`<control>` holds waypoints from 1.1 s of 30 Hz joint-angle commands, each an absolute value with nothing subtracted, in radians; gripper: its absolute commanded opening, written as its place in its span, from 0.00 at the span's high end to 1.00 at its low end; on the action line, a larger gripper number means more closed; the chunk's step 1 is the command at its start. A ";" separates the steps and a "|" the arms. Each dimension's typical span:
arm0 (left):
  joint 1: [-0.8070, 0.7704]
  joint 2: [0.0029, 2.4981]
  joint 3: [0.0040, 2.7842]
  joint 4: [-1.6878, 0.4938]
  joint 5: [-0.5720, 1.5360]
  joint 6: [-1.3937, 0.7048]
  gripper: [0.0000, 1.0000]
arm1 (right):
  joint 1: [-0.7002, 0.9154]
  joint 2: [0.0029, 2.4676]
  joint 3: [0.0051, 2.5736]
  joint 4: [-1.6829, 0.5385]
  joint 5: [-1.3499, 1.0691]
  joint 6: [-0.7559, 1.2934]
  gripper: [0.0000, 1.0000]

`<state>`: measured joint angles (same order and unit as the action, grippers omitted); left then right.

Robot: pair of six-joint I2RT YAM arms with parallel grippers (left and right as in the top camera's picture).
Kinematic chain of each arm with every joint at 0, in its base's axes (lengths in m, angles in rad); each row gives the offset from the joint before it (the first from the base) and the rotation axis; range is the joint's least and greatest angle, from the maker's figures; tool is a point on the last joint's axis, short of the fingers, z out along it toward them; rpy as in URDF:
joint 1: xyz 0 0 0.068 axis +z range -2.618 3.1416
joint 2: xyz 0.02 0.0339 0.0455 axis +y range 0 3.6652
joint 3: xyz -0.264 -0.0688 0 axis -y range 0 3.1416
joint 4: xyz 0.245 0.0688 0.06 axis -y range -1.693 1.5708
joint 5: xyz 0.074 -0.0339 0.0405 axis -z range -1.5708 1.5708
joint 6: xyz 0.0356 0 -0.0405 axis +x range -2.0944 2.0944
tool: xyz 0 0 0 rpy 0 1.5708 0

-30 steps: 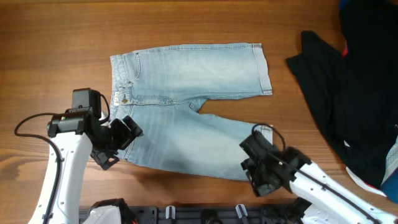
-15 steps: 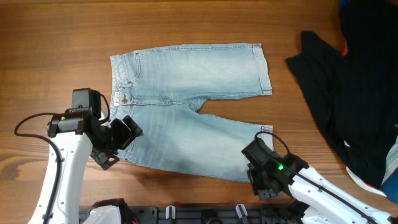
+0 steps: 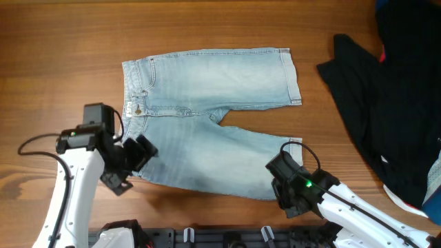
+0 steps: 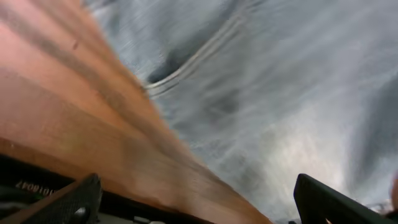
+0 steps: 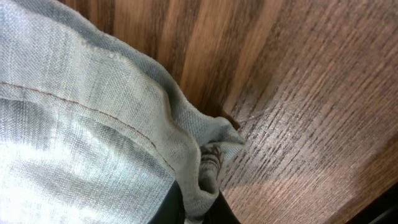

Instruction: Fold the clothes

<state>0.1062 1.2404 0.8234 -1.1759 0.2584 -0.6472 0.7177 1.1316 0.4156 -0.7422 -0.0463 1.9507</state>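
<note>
The clothes [image 3: 213, 103] are pale blue denim shorts lying flat on the wooden table [image 3: 62, 41], waistband at the left and both legs pointing right. My left gripper [image 3: 136, 157] hovers open over the near waistband corner. In the left wrist view its fingers [image 4: 68, 202] stand wide apart above the denim [image 4: 280, 93] and its edge on the wood. My right gripper [image 3: 284, 172] sits at the hem of the near leg. In the right wrist view this gripper [image 5: 198, 210] is shut on a bunched fold of the hem [image 5: 205, 155], resting on the wood.
A large black garment [image 3: 372, 103] lies at the right, with more coloured cloth [image 3: 433, 179] at the right edge. A black rail [image 3: 227, 238] runs along the table's front edge between the arm bases.
My right gripper has shut on the hem of the near leg. My left gripper has shifted slightly toward the front edge and stays open.
</note>
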 commanded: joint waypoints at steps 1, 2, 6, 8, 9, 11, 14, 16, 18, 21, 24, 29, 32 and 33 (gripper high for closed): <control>0.103 1.230 0.746 -1.085 0.155 -0.810 0.02 | 0.721 1.155 0.410 -0.704 0.008 1.908 0.96; 0.103 1.230 0.736 -1.052 0.122 -0.864 0.05 | 0.720 1.155 0.410 -0.703 0.010 1.898 0.96; 0.103 1.237 0.688 -0.913 0.054 -0.986 0.25 | 0.721 1.155 0.410 -0.697 0.011 1.881 0.96; 0.103 1.260 0.655 -0.857 0.051 -1.009 0.24 | 0.721 1.155 0.410 -0.695 0.010 1.881 0.96; 0.103 1.277 0.643 -0.837 0.050 -1.011 0.24 | 0.721 1.155 0.410 -0.695 0.010 1.881 0.96; 0.103 1.323 0.625 -0.796 0.036 -1.011 0.23 | 0.721 1.155 0.410 -0.695 0.010 1.881 0.96; 0.103 1.390 0.622 -0.769 0.005 -1.013 0.23 | 0.721 1.155 0.410 -0.696 0.010 1.881 0.95; 0.103 1.407 0.619 -0.768 -0.037 -1.066 0.28 | 0.721 1.155 0.410 -0.695 0.010 1.881 0.95; 0.103 1.417 0.601 -0.731 -0.043 -1.079 0.32 | 0.721 1.155 0.410 -0.695 0.011 1.881 0.95; 0.103 1.433 0.582 -0.683 -0.047 -1.079 0.47 | 0.721 1.155 0.410 -0.695 0.011 1.881 0.95; 0.103 1.468 0.570 -0.635 -0.046 -1.078 0.67 | 0.721 1.155 0.410 -0.695 0.009 1.881 0.95; 0.103 1.475 0.569 -0.727 -0.043 -1.076 0.96 | 0.721 1.155 0.410 -0.695 0.008 1.880 0.96; 0.103 1.448 0.582 -0.828 0.015 -0.957 0.96 | 0.720 1.132 0.431 -0.694 0.038 1.752 0.96; 0.103 1.425 0.596 -0.865 0.060 -0.917 0.96 | 0.720 1.113 0.462 -0.702 0.061 1.642 0.96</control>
<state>0.1001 1.4277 0.6228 -0.7742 -0.0048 -1.0317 0.7185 1.1378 0.4183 -0.7021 -0.0185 1.8206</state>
